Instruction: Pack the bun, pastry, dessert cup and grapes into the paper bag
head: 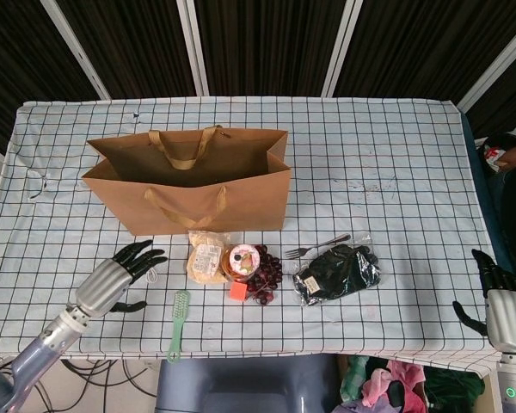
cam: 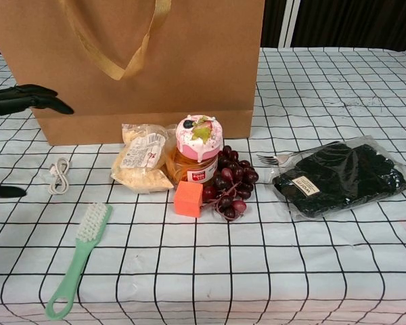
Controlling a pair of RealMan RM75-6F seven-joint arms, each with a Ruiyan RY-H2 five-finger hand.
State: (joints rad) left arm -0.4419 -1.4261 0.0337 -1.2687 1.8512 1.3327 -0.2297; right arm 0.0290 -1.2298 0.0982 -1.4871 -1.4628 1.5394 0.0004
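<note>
Head view shows the brown paper bag (head: 189,181) standing open on the table with the checked white cloth (head: 387,163). Just in front of the bag sit the food things, close together. The pale bun in a clear wrapper (cam: 143,164) is on the left. The dessert cup with pink cream on top (cam: 197,149) touches it. The bunch of dark red grapes (cam: 230,189) lies against the cup. The dark knitted thing in a clear packet (cam: 338,177) lies apart on the right, with a silver fork (cam: 284,157) beside it.

An orange block (cam: 188,198), a green brush (cam: 78,257) and a small white cable (cam: 57,175) also lie there.

The left hand (head: 120,277) floats above the cable, fingers spread, holding nothing. The right hand (head: 501,303) is at the table's right edge, fingers apart, holding nothing.
</note>
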